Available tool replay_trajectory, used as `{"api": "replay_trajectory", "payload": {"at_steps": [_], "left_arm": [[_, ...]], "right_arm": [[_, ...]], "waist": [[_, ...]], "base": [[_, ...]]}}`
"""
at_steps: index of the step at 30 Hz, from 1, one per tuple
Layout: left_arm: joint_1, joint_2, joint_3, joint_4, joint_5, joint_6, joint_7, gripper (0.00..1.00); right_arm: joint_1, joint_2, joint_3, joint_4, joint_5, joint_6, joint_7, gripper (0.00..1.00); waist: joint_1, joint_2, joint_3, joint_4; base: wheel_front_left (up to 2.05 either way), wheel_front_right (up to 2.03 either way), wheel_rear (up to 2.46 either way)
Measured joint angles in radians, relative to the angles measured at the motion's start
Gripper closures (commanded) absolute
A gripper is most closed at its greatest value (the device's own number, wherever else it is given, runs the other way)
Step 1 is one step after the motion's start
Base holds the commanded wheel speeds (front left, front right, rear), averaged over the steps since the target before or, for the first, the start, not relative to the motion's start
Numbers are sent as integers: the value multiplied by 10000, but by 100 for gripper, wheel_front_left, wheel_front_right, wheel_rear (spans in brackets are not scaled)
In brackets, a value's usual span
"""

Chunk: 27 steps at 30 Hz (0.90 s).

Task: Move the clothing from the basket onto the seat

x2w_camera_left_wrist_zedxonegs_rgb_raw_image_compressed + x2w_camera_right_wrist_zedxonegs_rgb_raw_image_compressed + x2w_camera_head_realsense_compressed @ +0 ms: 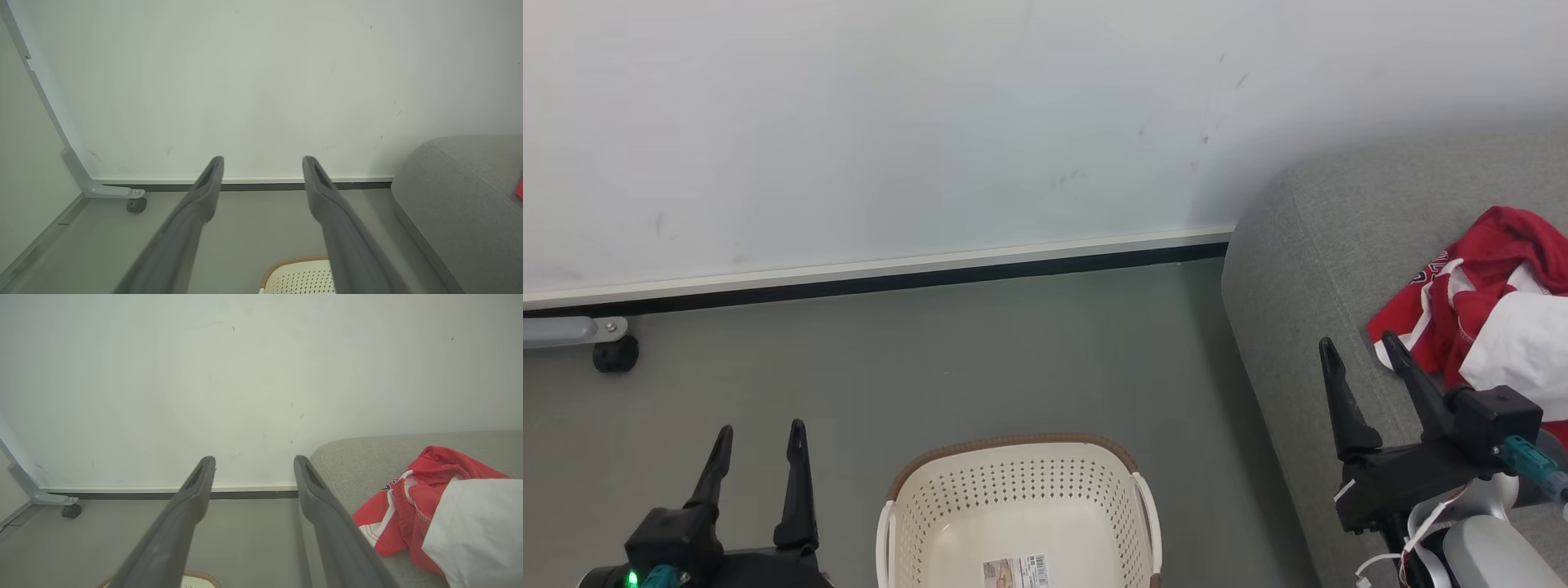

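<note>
Head view: clothing bunched on the seat, long axis unclear; left gripper, right gripper spread wide, empty.

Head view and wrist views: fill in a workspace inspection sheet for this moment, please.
Surface: grey floor.
Job's things: clothing heaped on seat; basket on floor, visible part empty.
Clutter: nothing seen.
Grippers: left gripper open, empty, beside basket; right gripper open, empty, at seat edge near clothing.
Cables: white straps and teal connector at right wrist.
Surroundings: white wall, caster on grey frame leg.
</note>
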Motion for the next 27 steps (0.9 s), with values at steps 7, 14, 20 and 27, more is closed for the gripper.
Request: {"api": "replay_trajectory", "payload": {"at_steps": [7,14,20,27], "left_arm": [[0,-111,104,-36,100,0,92,0],[177,-282,79,397,19,-13,92,100],[197,-305,157,585,-393,-113,198,100],[173,-349,290,752,-1549,-288,351,100]], "right_arm": [[0,-19,-40,-100,2,-4,125,0],[433,280,75,311,42,-13,134,100],[459,368,-255,366,518,102,224,100],[461,558,-560,456,1499,226,403,100]], "waist": [[0,0,26,8],[1,0,29,11],[0,0,5,37],[0,0,-27,73]], "base": [[0,0,0],[0,0,0],[0,0,0],[0,0,0]]}}
